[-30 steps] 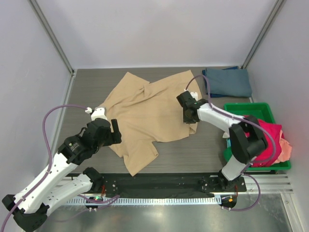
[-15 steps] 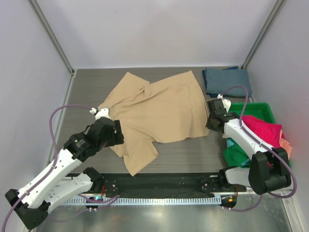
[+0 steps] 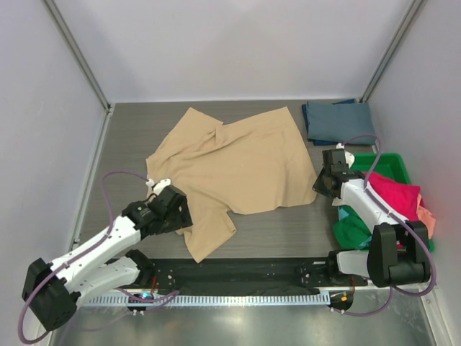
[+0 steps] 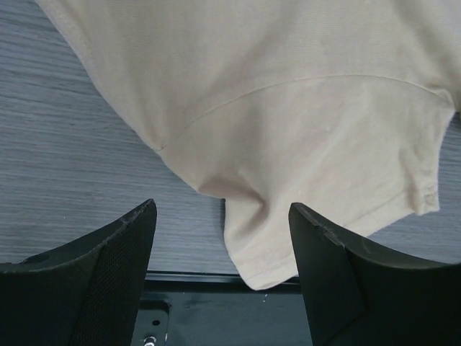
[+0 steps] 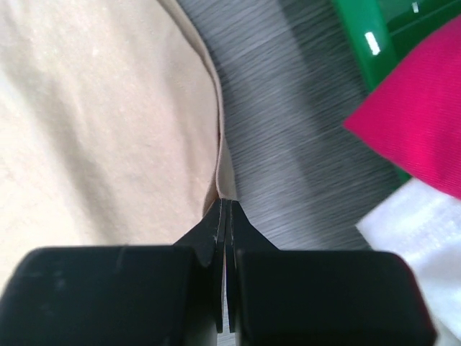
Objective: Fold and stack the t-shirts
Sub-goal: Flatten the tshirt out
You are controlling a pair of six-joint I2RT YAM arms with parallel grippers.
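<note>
A tan t-shirt (image 3: 230, 162) lies spread and rumpled in the middle of the table. My left gripper (image 3: 181, 215) is open at its near left sleeve. In the left wrist view the sleeve (image 4: 302, 144) lies between and beyond the wide-apart fingers (image 4: 94, 274), untouched. My right gripper (image 3: 323, 184) is shut on the tan shirt's right hem. The right wrist view shows the cloth edge (image 5: 222, 173) pinched at the closed tips (image 5: 227, 205). A folded slate blue-grey t-shirt (image 3: 338, 121) lies at the back right.
A green plastic bin (image 3: 392, 164) stands at the right and holds a magenta shirt (image 3: 395, 194), a peach one (image 3: 426, 220) and a green one (image 3: 351, 232). The bin's corner (image 5: 374, 43) and the magenta cloth (image 5: 418, 122) are close to my right gripper. A black rail (image 3: 238, 274) runs along the near edge.
My right gripper has moved right toward the bin, drawing the tan shirt's right hem out flatter. My left gripper has moved nearer and right along the left sleeve.
</note>
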